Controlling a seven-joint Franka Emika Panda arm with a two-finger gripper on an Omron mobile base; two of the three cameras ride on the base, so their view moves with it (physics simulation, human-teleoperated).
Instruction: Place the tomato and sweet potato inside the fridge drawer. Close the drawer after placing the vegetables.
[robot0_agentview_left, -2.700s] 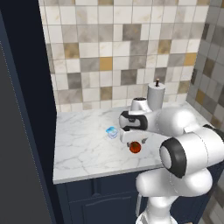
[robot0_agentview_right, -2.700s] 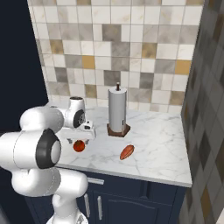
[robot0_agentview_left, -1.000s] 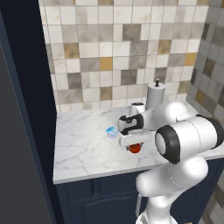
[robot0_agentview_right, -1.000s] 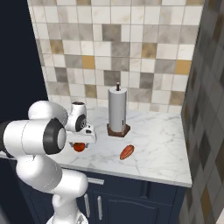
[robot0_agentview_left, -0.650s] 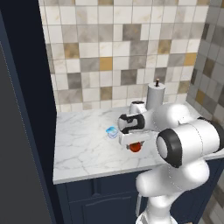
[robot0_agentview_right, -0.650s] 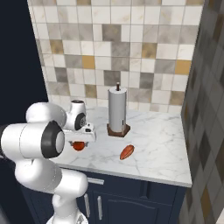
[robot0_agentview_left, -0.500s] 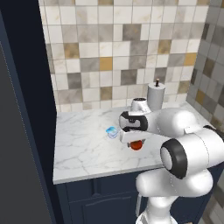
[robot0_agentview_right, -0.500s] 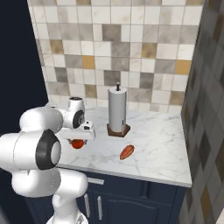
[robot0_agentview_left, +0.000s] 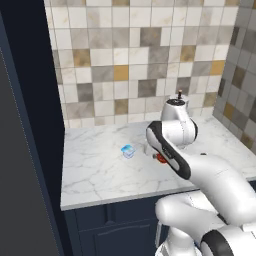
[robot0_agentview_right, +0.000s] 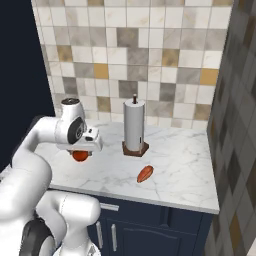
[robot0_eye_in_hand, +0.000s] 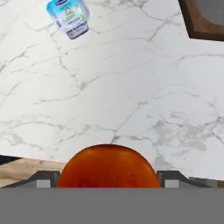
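Note:
The tomato (robot0_agentview_right: 80, 156), a glossy red ball, hangs just above the marble counter (robot0_agentview_right: 175, 165) with my gripper (robot0_agentview_right: 81, 150) shut on it. From the left base view the tomato (robot0_agentview_left: 161, 158) peeks out under the hand, where my gripper (robot0_agentview_left: 158, 155) is mostly hidden by the forearm. In the hand view the tomato (robot0_eye_in_hand: 108, 168) sits between the two fingertips of my gripper (robot0_eye_in_hand: 108, 178). The sweet potato (robot0_agentview_right: 145, 174), an orange-red oval, lies on the counter to the right, near the front edge. The fridge drawer is out of view.
A paper towel roll on a wooden base (robot0_agentview_right: 134, 125) stands behind the sweet potato. A small blue-and-white cup (robot0_agentview_left: 128, 151) lies on the counter left of the hand, its label (robot0_eye_in_hand: 70, 17) facing the hand camera. A dark tall panel (robot0_agentview_left: 25, 150) borders the counter's left side.
The tomato has come up off the counter in the gripper and shifted left. The arm's elbow has swung to a new pose. The sweet potato has not moved.

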